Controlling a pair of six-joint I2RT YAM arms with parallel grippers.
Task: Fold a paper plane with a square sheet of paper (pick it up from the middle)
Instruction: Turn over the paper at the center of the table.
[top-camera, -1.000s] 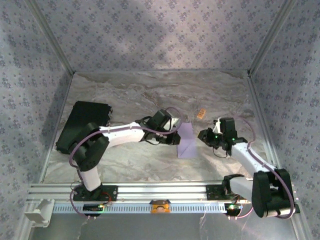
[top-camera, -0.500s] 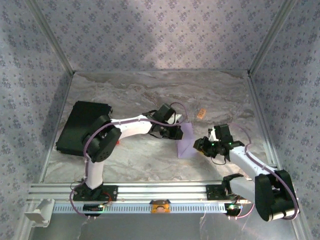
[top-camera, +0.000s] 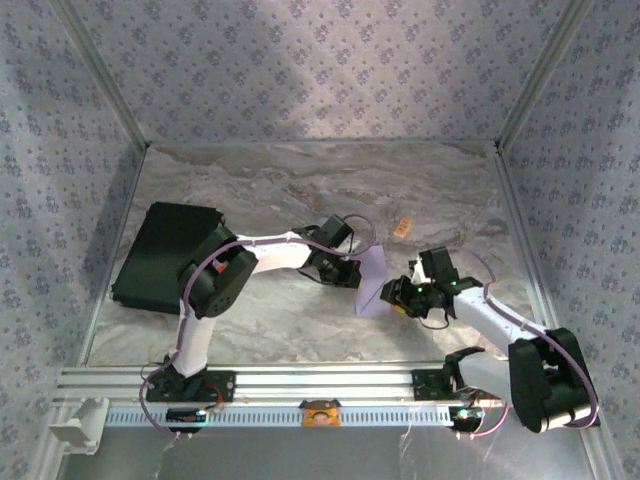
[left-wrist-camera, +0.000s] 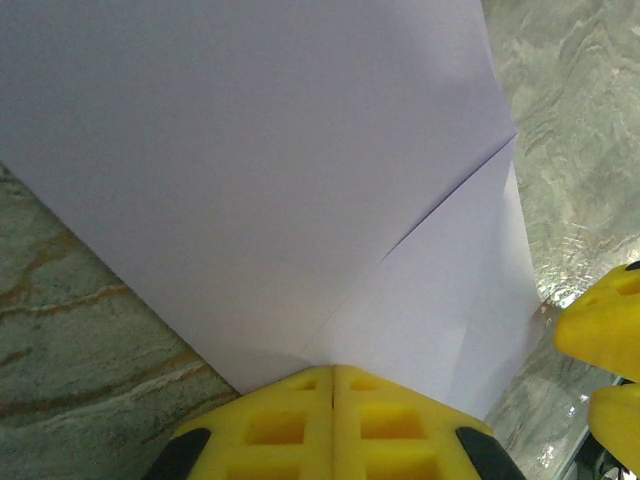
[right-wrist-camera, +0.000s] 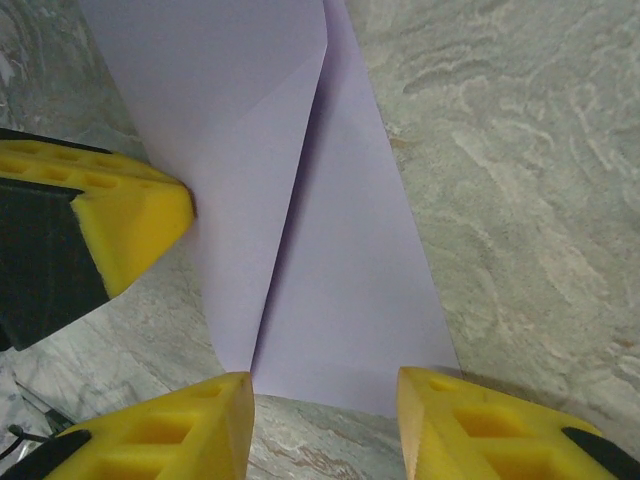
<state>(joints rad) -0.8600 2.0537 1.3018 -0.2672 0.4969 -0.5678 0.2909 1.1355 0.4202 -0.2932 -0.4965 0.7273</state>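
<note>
Over the last second the right gripper (top-camera: 398, 296) had come in from close by at 3 o'clock to the 4 o'clock edge of the sheet of paper (top-camera: 374, 282). Its fingers (right-wrist-camera: 200, 425) had spread and stood apart on either side of the sheet's narrow end, holding nothing. The left gripper (top-camera: 345, 270) had stayed at the sheet's 9 o'clock edge. Its fingers (left-wrist-camera: 290, 425) had drawn fully together and appeared clamped on the paper's margin, where a diagonal crease ran in.

The sheet lay on the counter (top-camera: 300, 190) just to 4 o'clock of its centre. It was partly folded, with one flap overlapping the layer beneath, and was not yet a dart. In my judgement this was a hand-over or a two-handed fold: the left held the work while the right prepared to take or press it.

The black pad (top-camera: 160, 250) sat at the counter's 9 o'clock side, well apart. A small tan block (top-camera: 402, 228) lay near the sheet at 1 o'clock, not touching it. The two grippers were close together, and that crowding looked the only obstruction.
</note>
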